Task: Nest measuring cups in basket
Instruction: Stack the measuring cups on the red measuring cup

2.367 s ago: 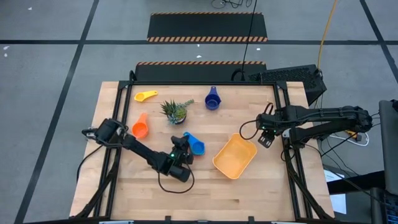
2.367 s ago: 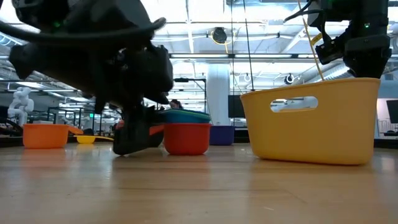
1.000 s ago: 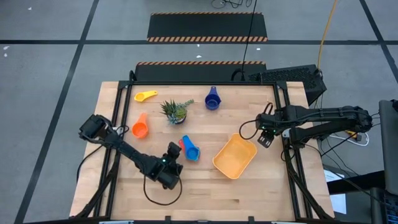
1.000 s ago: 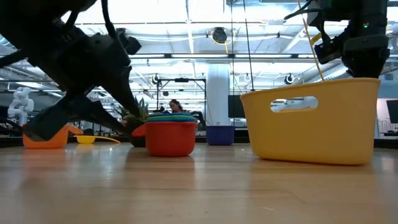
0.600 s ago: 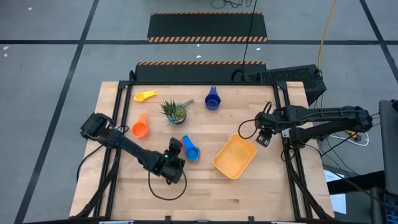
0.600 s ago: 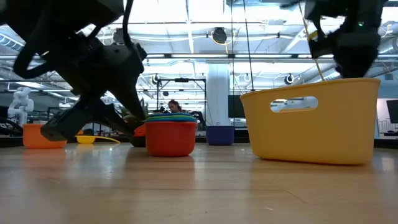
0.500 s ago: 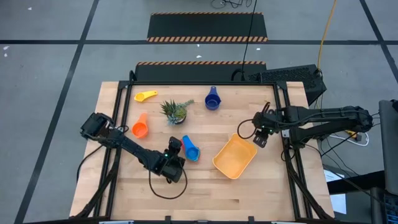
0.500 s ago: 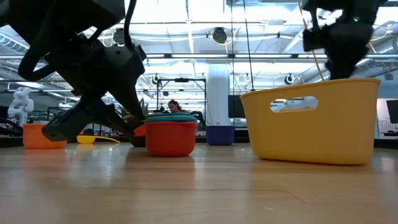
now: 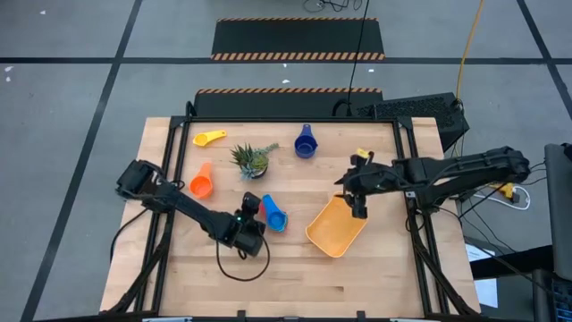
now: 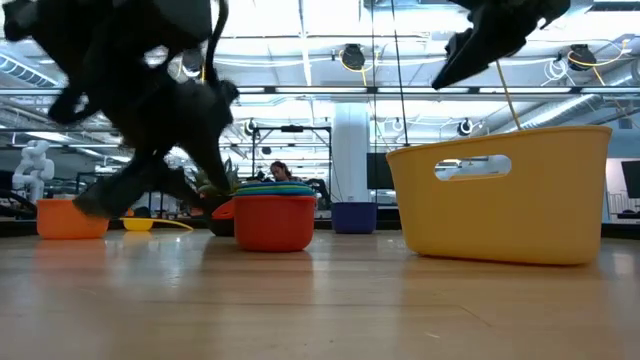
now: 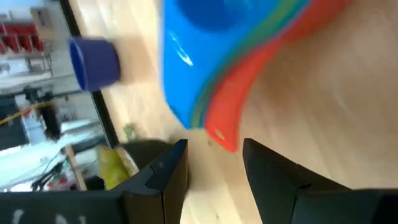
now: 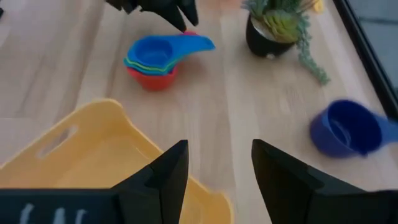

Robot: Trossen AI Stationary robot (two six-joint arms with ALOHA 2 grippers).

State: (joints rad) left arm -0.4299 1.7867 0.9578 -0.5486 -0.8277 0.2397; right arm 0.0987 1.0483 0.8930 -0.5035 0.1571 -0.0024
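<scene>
A nested stack of measuring cups [image 9: 274,216], blue on top and red at the bottom, stands on the table left of the orange-yellow basket [image 9: 338,224]. It also shows in the right wrist view [image 12: 155,59] and the low view [image 10: 275,215]. My left gripper [image 9: 256,203] is open at the stack's handle side. In the left wrist view its fingers [image 11: 214,163] stand on either side of the red handle's tip [image 11: 222,138], with a gap on each side. My right gripper [image 9: 357,202], [image 12: 214,168] is open in the air over the basket's far corner [image 12: 93,146].
Single cups stand apart on the far half of the table: yellow [image 9: 210,138], dark blue [image 9: 306,143], [image 12: 345,132], and orange [image 9: 201,184]. A small spiky potted plant [image 9: 253,159], [image 12: 280,28] stands just beyond the stack. Bare wood lies along the near edge.
My right gripper has swung from beside the table's right edge toward the left, coming over the basket's far corner. My left gripper has moved a little to the left, still beside the stack's handles. The stack has shifted a little toward the near edge; the basket has kept still.
</scene>
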